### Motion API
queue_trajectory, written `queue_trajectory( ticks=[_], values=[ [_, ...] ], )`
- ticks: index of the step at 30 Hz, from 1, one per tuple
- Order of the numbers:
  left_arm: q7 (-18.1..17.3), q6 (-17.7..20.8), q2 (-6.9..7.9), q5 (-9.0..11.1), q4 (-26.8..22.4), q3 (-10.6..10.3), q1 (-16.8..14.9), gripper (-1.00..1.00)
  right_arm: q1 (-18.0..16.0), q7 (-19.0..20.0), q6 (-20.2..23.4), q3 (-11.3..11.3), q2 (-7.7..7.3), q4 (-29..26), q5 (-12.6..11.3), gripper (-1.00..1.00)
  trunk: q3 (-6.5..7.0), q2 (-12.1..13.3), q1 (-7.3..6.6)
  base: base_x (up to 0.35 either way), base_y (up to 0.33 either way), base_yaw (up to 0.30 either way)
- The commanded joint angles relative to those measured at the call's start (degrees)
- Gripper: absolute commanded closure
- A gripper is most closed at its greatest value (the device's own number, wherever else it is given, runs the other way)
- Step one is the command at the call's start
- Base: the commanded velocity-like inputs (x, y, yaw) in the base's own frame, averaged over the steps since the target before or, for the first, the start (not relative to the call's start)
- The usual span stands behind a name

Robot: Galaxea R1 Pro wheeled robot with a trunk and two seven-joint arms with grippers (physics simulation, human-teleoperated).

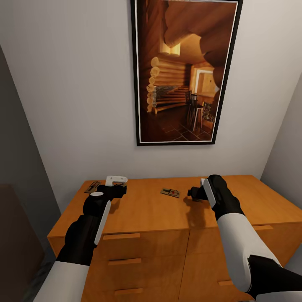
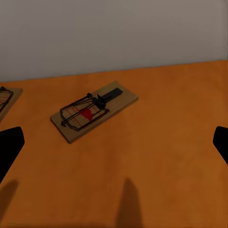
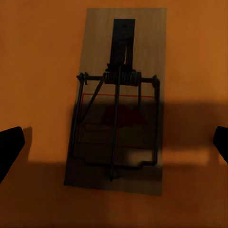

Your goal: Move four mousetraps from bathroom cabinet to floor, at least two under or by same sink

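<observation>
From the head view, we see three mousetraps on the cabinet (image 1: 159,209), whose top serves as our tabletop: one mid-top (image 1: 170,193), and one near the left rear corner (image 1: 92,186) beside the left pincer (image 1: 116,181). The right pincer (image 1: 197,193) hovers low over the top, its forearm bent inward; the left arm reaches straight forward. A framed picture (image 1: 184,71) hangs on the wall behind.

In the left wrist view, a mousetrap (image 2: 94,110) lies flat ahead, beyond the dark fingertips (image 2: 10,145), which stand wide apart. Another trap's edge (image 2: 7,97) peeks in.

In the right wrist view, a mousetrap (image 3: 118,102) lies directly beneath, between fingertips (image 3: 9,145) spread apart, not touching it.

We judge each trap light, stiff and thin, so it may skid on the smooth wood. Pinching the wooden slab across its long edges, clear of the wire spring, seems safest.
</observation>
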Motion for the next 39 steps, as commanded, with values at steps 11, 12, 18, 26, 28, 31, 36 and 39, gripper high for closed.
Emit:
queue_trajectory(
  ticks=[11, 12, 18, 26, 28, 31, 36, 39],
  values=[
    [0.0, 0.2, 0.0, -0.3, 0.0, -0.1, 0.0, -1.0, 0.0, -0.2, 0.2, -0.1, 0.16, 5.0, -0.1, -1.0, -0.08, 0.0, 0.0, 0.0, 0.0, 0.0],
    [0.0, 0.2, 0.0, -0.3, 0.0, -0.1, 0.0, -1.0, 0.0, -0.2, 0.2, -0.1, 0.17, 5.0, -0.1, -1.0, -0.08, 0.0, 0.0, 0.0, 0.0, 0.0],
    [0.0, 0.2, 0.0, -0.3, 0.0, -0.1, 0.0, -1.0, 0.0, -0.2, 0.2, -0.2, 0.14, 5.3, -0.1, -1.0, -0.08, 0.0, 0.0, 0.0, 0.0, 0.0],
    [0.0, 0.2, 0.0, -0.3, 0.0, -0.1, 0.0, -1.0, 0.0, -0.2, 0.2, -0.2, 0.05, 5.3, -0.1, 1.0, -0.08, 0.0, 0.0, 0.0, 0.0, 0.0],
    [0.0, 0.3, 0.0, -0.3, 0.0, -0.1, 0.0, -1.0, 0.0, -0.2, 0.2, -0.2, 0.0, 5.3, -0.2, 1.0, -0.08, 0.0, 0.0, 0.0, 0.0, 0.0],
    [0.0, 0.2, 0.0, -0.3, 0.0, -0.1, 0.0, -1.0, 0.0, -0.2, 0.2, -0.2, -0.04, 5.4, -0.2, 1.0, -0.08, 0.0, 0.0, 0.0, 0.0, 0.0],
    [0.0, 0.2, 0.0, -0.3, 0.0, -0.1, 0.0, -1.0, 0.0, -0.2, 0.2, -0.2, -0.18, 5.4, -0.3, 1.0, -0.08, 0.0, 0.0, 0.0, 0.0, 0.0],
    [0.0, 0.2, 0.0, -0.3, 0.0, -0.1, 0.0, -1.0, 0.0, -0.2, 0.2, -0.2, -0.27, 5.4, -0.3, 1.0, -0.08, 0.0, 0.0, 0.0, 0.0, 0.0]
  ],
)
